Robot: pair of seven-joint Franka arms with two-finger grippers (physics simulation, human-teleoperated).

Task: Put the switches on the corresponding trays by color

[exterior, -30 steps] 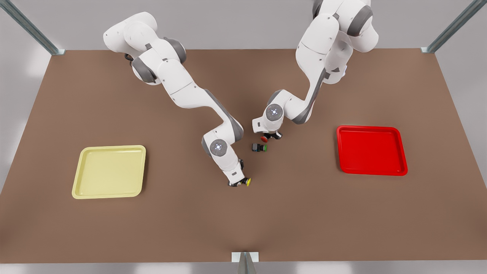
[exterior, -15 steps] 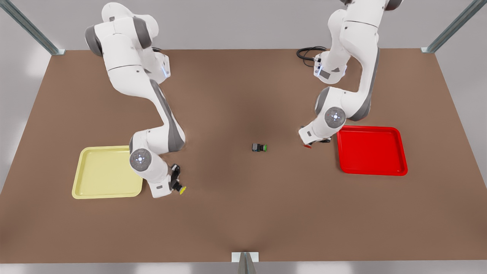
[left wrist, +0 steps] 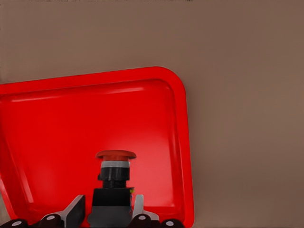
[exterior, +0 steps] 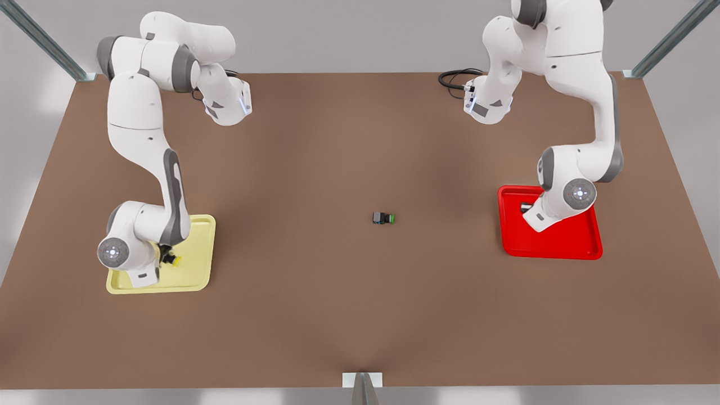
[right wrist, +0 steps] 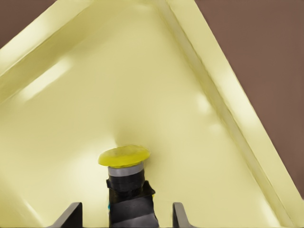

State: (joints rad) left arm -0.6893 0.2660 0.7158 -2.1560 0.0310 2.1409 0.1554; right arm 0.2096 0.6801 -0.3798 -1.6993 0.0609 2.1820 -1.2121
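Red and pale yellow trays sit on opposite sides of the brown bench [exterior: 360, 315]. At the front view's right, the left end effector [left wrist: 105, 213] hangs over the red tray [exterior: 568, 247], its fingers [left wrist: 75, 211] pressed against the dark body of the red-capped switch [left wrist: 114, 178], which sits over the tray floor. At the lower left of the front view, the right end effector [right wrist: 127, 216] is over the yellow tray [exterior: 194, 270]; the yellow-capped switch [right wrist: 126, 183] stands between its fingers [right wrist: 71, 216], which are spread wider than the body with gaps showing. A green-capped switch [exterior: 383, 218] lies alone mid-bench, well apart from both trays.
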